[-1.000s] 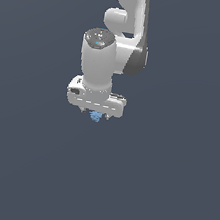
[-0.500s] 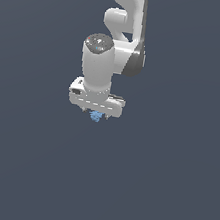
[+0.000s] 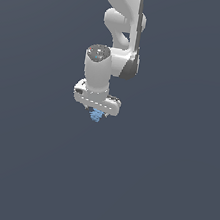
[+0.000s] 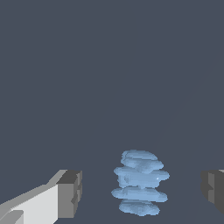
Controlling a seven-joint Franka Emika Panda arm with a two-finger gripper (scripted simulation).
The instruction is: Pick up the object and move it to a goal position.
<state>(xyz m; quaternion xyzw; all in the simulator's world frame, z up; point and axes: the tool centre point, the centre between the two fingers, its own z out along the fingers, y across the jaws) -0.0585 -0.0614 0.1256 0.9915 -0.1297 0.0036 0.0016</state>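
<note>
The object (image 4: 140, 183) is a small light-blue ridged lump standing on the dark grey floor. In the wrist view it sits between my two grey fingertips, one pad (image 4: 70, 192) on one side and the other pad (image 4: 213, 190) on the other side, with a gap to each. It lies about dead centre in the opening. In the exterior view the object (image 3: 97, 115) peeks out just under the white hand. My gripper (image 3: 96, 111) is open around it and points straight down.
The white arm (image 3: 120, 27) rises from the hand to the top of the exterior view. Plain dark grey floor (image 3: 170, 183) surrounds the hand on all sides, with no other object in view.
The wrist and hand have sunk a little lower over the object. The object has stayed where it was.
</note>
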